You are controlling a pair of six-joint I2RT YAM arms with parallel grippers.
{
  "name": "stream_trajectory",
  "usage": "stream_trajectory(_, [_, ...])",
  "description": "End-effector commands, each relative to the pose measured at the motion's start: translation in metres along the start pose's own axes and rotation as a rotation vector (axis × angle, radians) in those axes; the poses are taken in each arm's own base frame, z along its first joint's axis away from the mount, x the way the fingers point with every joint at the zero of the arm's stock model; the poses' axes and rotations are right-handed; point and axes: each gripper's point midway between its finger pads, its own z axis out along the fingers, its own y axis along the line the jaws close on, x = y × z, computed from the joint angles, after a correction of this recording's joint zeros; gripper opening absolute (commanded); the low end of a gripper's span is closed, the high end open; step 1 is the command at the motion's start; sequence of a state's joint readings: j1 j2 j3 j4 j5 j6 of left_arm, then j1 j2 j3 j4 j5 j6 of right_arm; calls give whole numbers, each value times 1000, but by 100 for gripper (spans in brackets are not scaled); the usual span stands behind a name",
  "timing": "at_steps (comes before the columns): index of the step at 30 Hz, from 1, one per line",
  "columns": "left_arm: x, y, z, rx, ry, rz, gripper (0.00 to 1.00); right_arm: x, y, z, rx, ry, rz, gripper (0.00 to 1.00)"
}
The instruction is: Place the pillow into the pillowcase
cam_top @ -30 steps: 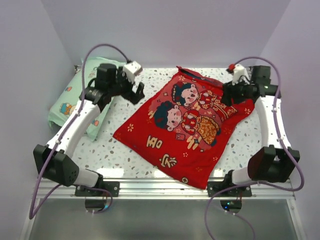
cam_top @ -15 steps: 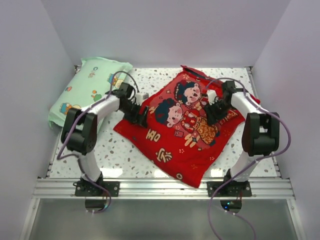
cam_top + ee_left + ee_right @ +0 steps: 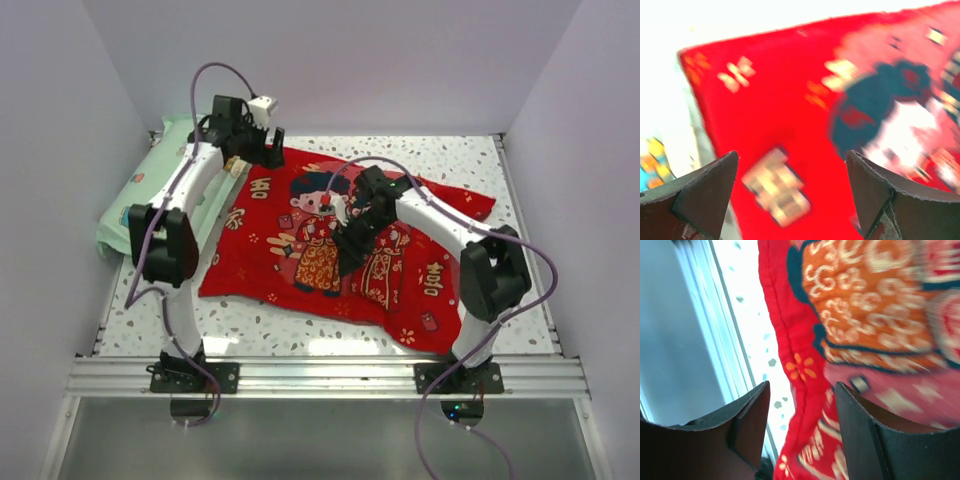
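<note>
The red pillowcase [image 3: 262,262] lies spread across the table, printed side up with the two cartoon figures and gold characters showing. The cream-yellow pillow is not in plain view. My left gripper [image 3: 264,154] is open over the case's far left corner. In the left wrist view the left gripper [image 3: 791,167] is empty above blurred red fabric [image 3: 775,100]. My right gripper [image 3: 349,238] is open over the middle of the case. In the right wrist view the right gripper [image 3: 801,390] hangs over a stitched edge of the case [image 3: 805,390], not gripping it.
A mint-green cartoon-print pillow [image 3: 135,195] lies at the far left, partly behind the left arm. The speckled table [image 3: 470,152] shows at the far right. A metal rail [image 3: 320,368] runs along the front edge. Walls close in left, right and behind.
The pillowcase has turned and spread wider towards the left. My left gripper moved to its far left corner. My right gripper moved left onto the middle of the case.
</note>
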State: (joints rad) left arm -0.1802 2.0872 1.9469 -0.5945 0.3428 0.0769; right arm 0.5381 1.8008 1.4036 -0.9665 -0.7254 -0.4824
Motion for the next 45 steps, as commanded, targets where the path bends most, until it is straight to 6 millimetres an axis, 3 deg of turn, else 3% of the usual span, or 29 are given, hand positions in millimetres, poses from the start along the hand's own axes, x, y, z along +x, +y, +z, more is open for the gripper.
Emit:
stream_trajectory(1, [-5,-54,-33,98,-85,102,92,-35,2,-74,62,-210,97,59])
stream_trajectory(2, [17,-73,-32,126,-54,117,93,-37,-11,-87,116,-249,112,60])
stream_trajectory(3, [20,-79,-29,124,-70,127,93,-36,-20,-103,165,-272,130,62])
stream_trajectory(4, [43,-84,-24,137,-29,112,93,-25,-42,-127,277,-286,171,63])
stream_trajectory(6, [56,-93,-18,166,-11,92,93,-7,-61,-149,394,-254,209,64])
stream_trajectory(7, [70,-94,-14,171,20,79,93,17,-77,-164,489,-190,239,65])
stream_trajectory(8, [74,-94,-12,173,29,76,93,29,-82,-168,522,-152,250,65])
stream_trajectory(11, [81,-91,-11,158,33,89,93,74,-97,-179,606,-1,272,63])
stream_trajectory(15, [77,-90,-12,153,20,105,94,125,-118,-171,653,128,328,60])
stream_trajectory(22, [84,-89,-12,152,39,111,95,175,-170,-151,740,254,453,56])
stream_trajectory(24, [86,-88,-15,150,41,121,95,178,-173,-159,741,218,509,57])
stream_trajectory(31, [104,-93,-17,165,50,103,96,169,-140,-196,710,65,629,62])
stream_trajectory(34, [104,-95,-17,171,37,89,96,173,-123,-186,614,56,696,60])
stream_trajectory(37, [101,-95,-17,173,26,89,96,174,-121,-170,497,34,775,57])
stream_trajectory(45, [91,-98,-21,190,-2,63,98,182,-133,-141,399,25,907,52])
